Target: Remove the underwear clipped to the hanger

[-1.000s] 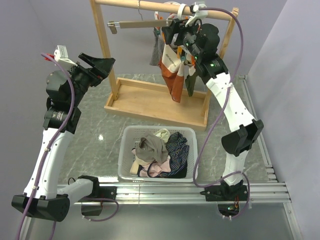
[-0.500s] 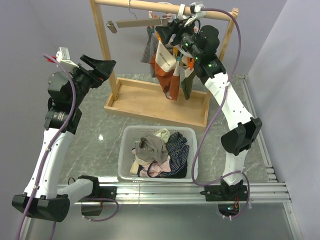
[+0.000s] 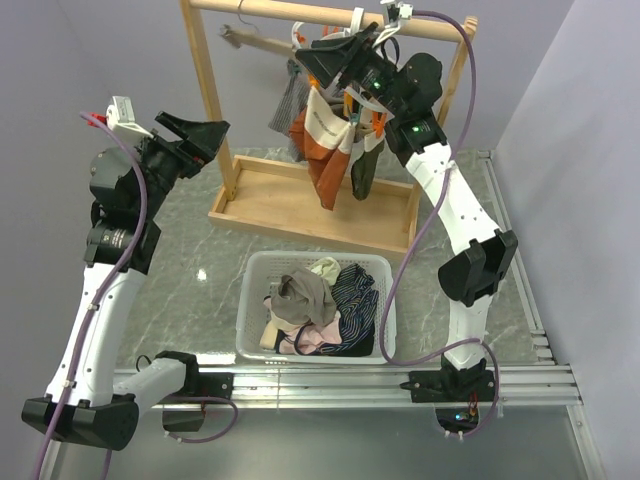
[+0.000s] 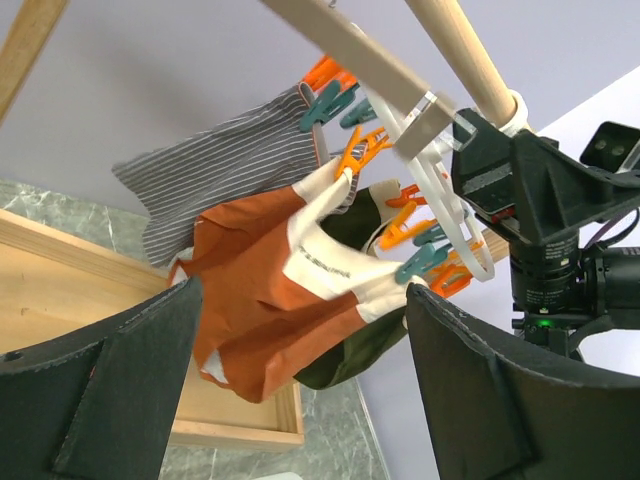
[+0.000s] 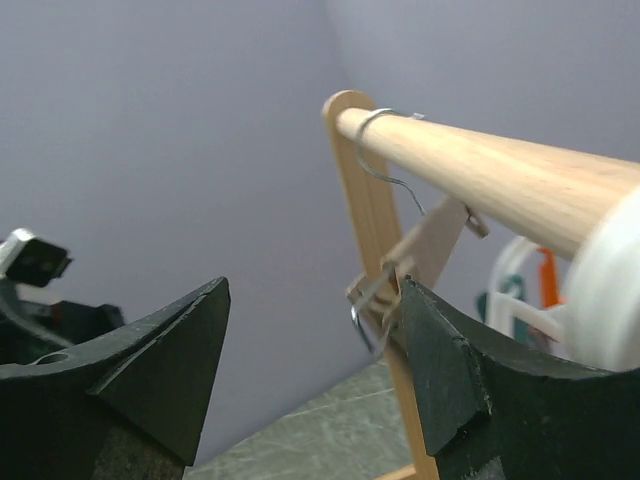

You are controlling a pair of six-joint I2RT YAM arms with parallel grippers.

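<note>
Evidently the hanger (image 4: 445, 190) (underwear (image 3: 325, 150) still pegged beneath it) is shifted leftward along the rail (image 3: 270, 10). The right claw (image 3: 338, 62) is parted and grips nothing, and the left claw (image 3: 205, 135) is held wide. No piece is unclipped yet.

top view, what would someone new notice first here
The bright bunch of underwear, rust-orange in front, dangling from the peg hanger under the wooden rail at the back. Next, the right gripper high up beside that rail, jaws open, and the white basket of crumpled clothes in the centre of the view.
</note>
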